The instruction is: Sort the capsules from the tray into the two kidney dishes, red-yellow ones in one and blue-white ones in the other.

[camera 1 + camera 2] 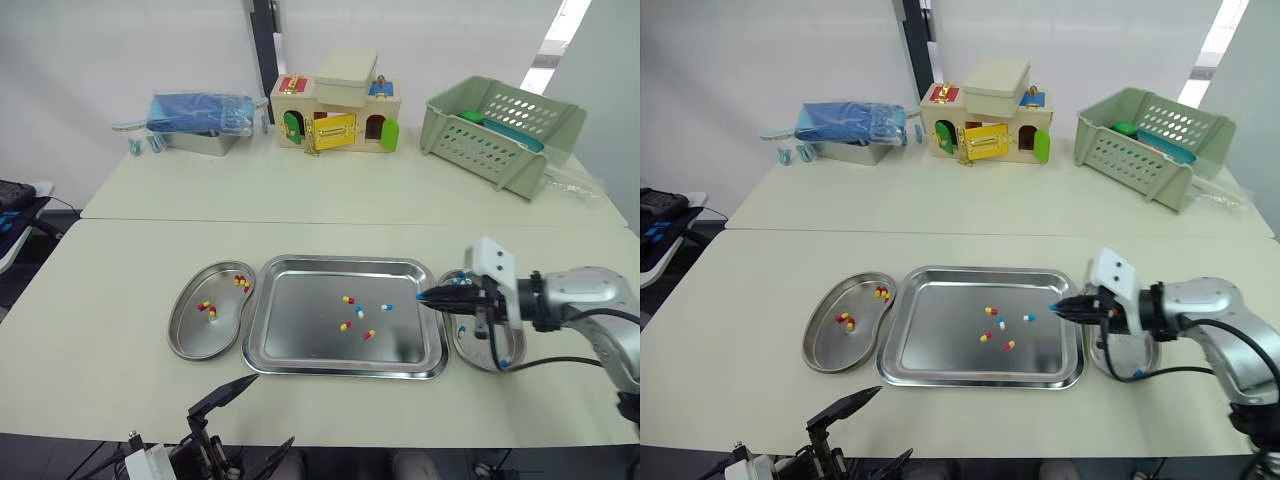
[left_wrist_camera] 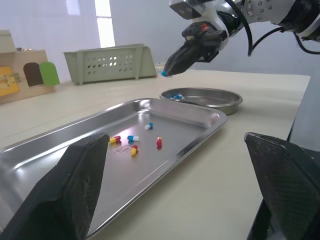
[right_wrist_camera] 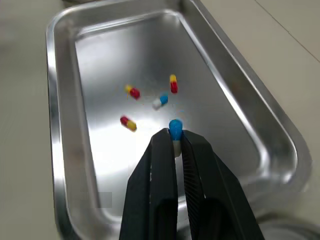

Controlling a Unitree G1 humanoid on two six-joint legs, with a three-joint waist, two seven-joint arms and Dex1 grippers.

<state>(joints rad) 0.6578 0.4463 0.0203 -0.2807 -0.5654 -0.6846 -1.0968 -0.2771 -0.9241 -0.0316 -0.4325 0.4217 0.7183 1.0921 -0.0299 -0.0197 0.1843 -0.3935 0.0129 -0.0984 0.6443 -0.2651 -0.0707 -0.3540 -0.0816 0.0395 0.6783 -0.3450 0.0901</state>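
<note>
i find the rectangular steel tray (image 1: pixel 300 330) holding roughly five loose capsules (image 1: pixel 347 299). the left steel kidney dish (image 1: pixel 190 338) has red-yellow ones, the right steel kidney dish (image 1: pixel 475 352) blue-white. the right gripper (image 3: pixel 175 137) hovers over the tray's right end, pinching a blue-white capsule (image 3: pixel 175 127). the left gripper (image 1: pixel 272 410) hangs low, fingers spread.
</note>
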